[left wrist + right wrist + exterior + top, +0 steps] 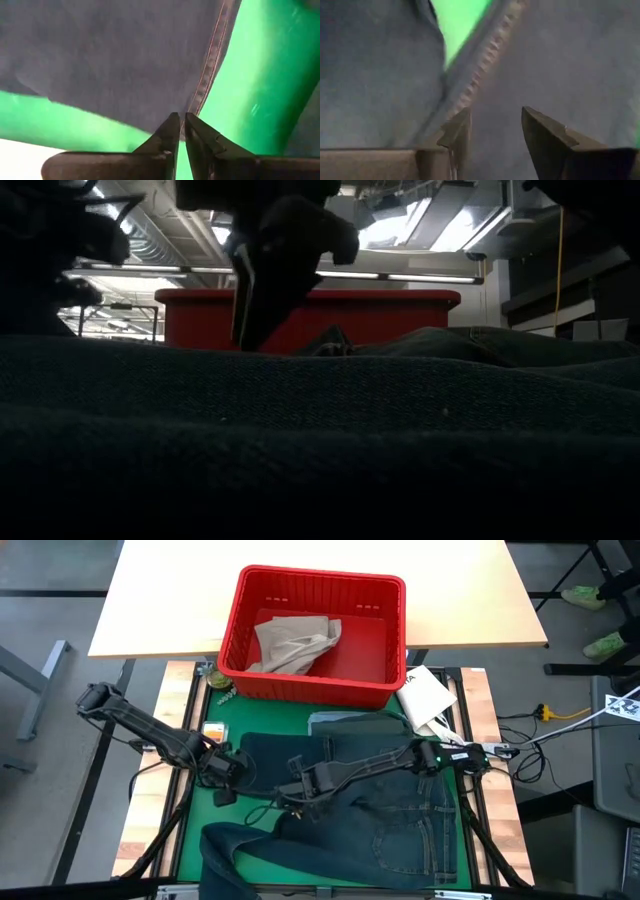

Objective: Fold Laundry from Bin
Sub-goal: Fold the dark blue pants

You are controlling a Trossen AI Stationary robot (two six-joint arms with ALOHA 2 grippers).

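We see the left gripper (179,120) nearly closed, pinching the jeans (390,810) at a seamed edge. The right gripper (492,125) stands open over the denim. The jeans cover the green mat (205,805); khaki trousers (292,642) lie inside the red bin (318,580).

This looks like a robotics lab or workshop: exposed ceiling ducts (150,230) and strip lights (400,277) hang overhead, loose cables (545,725) trail over the grey floor (50,565), and a green mat (200,805) covers the metal-framed workbench (150,790).
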